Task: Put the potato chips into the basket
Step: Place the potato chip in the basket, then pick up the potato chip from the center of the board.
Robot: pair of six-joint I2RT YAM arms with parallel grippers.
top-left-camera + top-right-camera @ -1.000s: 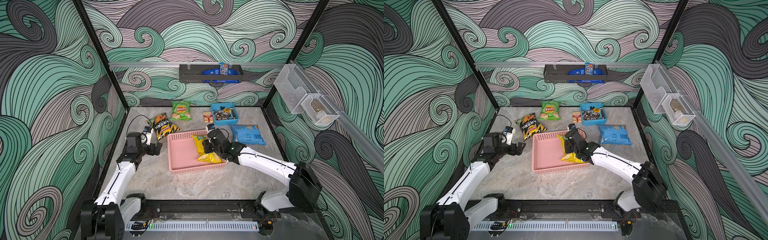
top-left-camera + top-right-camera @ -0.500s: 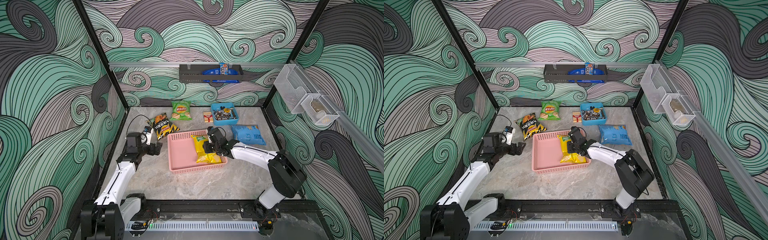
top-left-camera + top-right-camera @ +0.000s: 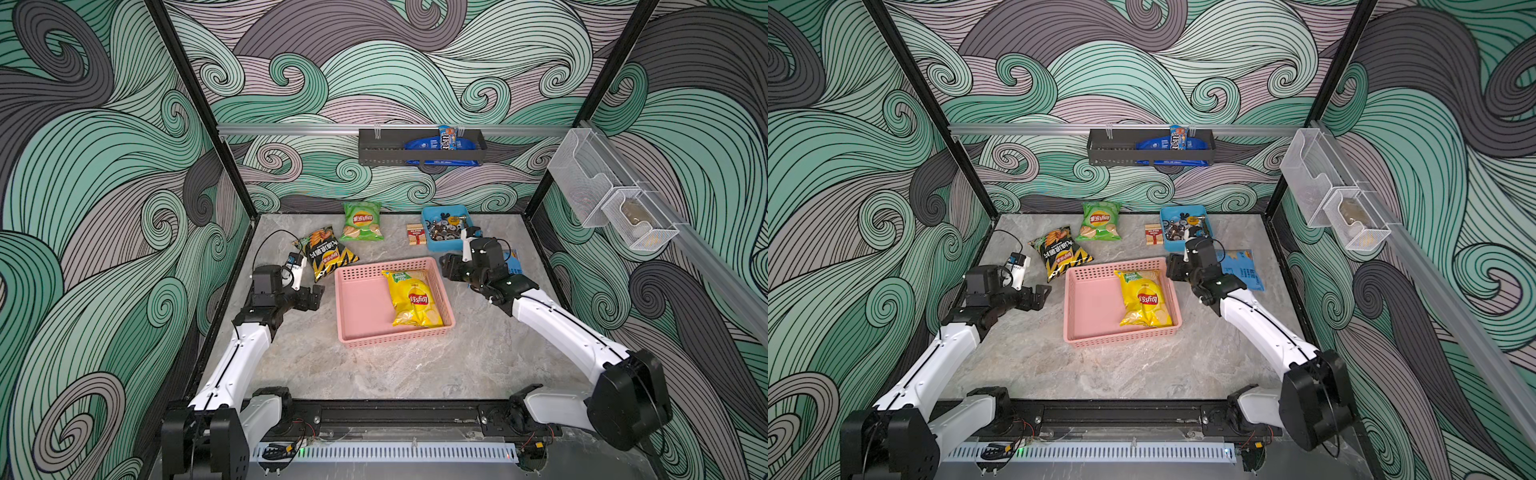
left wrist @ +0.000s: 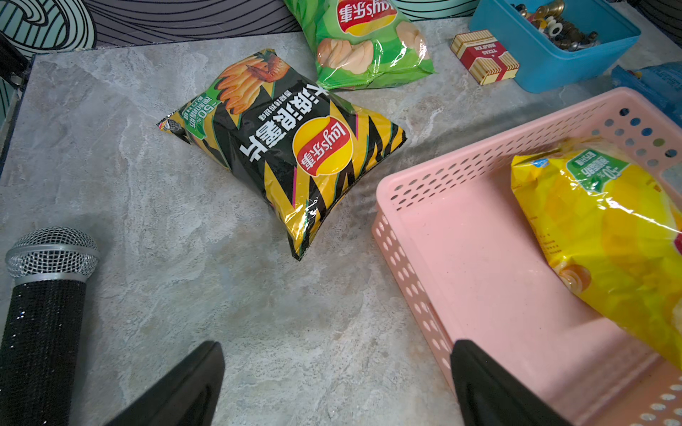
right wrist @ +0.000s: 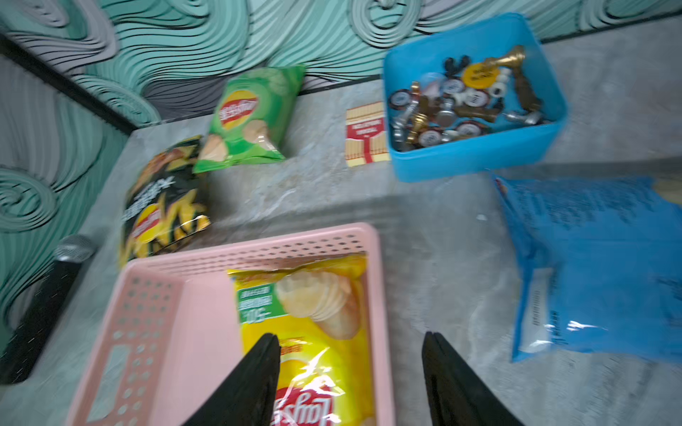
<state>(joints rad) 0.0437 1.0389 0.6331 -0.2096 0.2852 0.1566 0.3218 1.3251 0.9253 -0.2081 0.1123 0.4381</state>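
potato chips, yellow bag [image 3: 413, 297]: lying flat inside the basket [image 3: 361, 305], logo up, in the half on the right arm's side.
black-and-yellow bag [image 3: 328, 253]: on the table, outside the basket, just beside its far corner on the left arm's side.
green bag [image 3: 361, 221]: on the table beyond the basket's far wall, apart from it.
blue bag [image 5: 598, 265]: on the table off the basket's right-arm side; the right arm partly hides it in both top views.
left gripper [image 4: 336, 346]: jaws wide, empty. It sits just outside the basket's wall on the left arm's side.
right gripper [image 5: 350, 336]: jaws apart, nothing between them. It is at the basket's far corner on the right arm's side, one finger over the yellow bag, the other outside the wall. The wrist view is blurred.
blue tub [image 3: 440, 248]: beyond the basket's far right-arm corner, holding small metal parts.
red-and-cream box [image 3: 415, 234]: just beside the tub, beyond the basket's far wall.
microphone [image 4: 48, 295]: on the table, well off the basket's left-arm side.
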